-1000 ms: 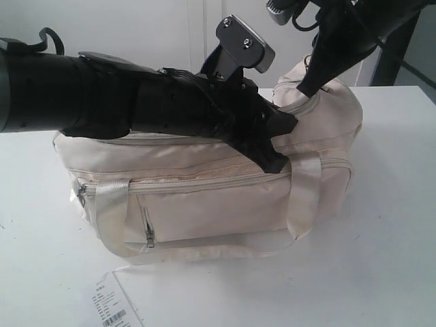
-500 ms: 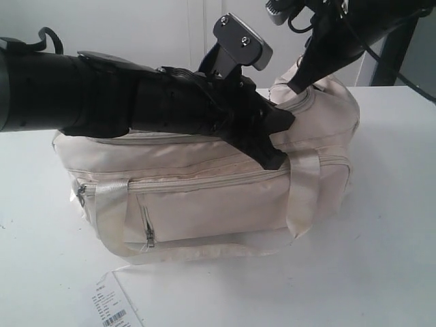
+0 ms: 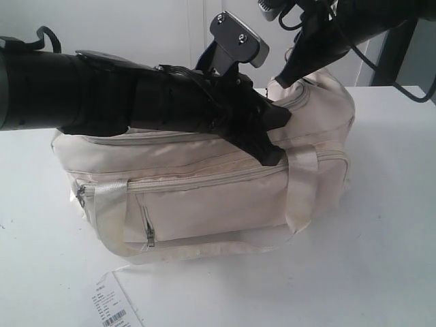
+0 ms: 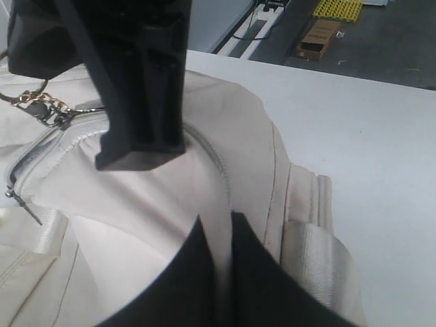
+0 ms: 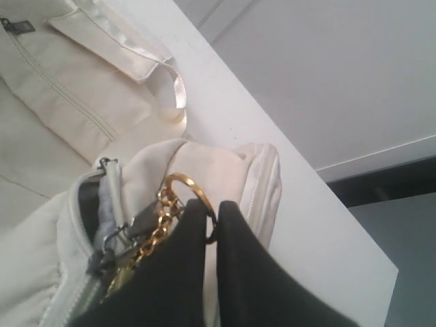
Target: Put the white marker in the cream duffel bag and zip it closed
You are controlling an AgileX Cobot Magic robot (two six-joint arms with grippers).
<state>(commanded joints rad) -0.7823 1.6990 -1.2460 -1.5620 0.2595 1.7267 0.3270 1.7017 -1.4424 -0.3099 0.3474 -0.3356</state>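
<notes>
The white bench [image 3: 388, 225] carries the cream duffel bag [image 3: 204, 204], sitting upright on its base. A barcoded paper tag [image 3: 111, 306] lies flat nearby, apart from the bag.

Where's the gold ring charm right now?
Right wrist view: the gold ring charm is pinched in the right gripper's shut jaws, atop the cream duffel bag's end on the exterior view's right.

Bright even light, washed-out whites, soft shadows, close parts blurred

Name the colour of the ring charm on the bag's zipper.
Ring charm: gold; right wrist view.
</notes>
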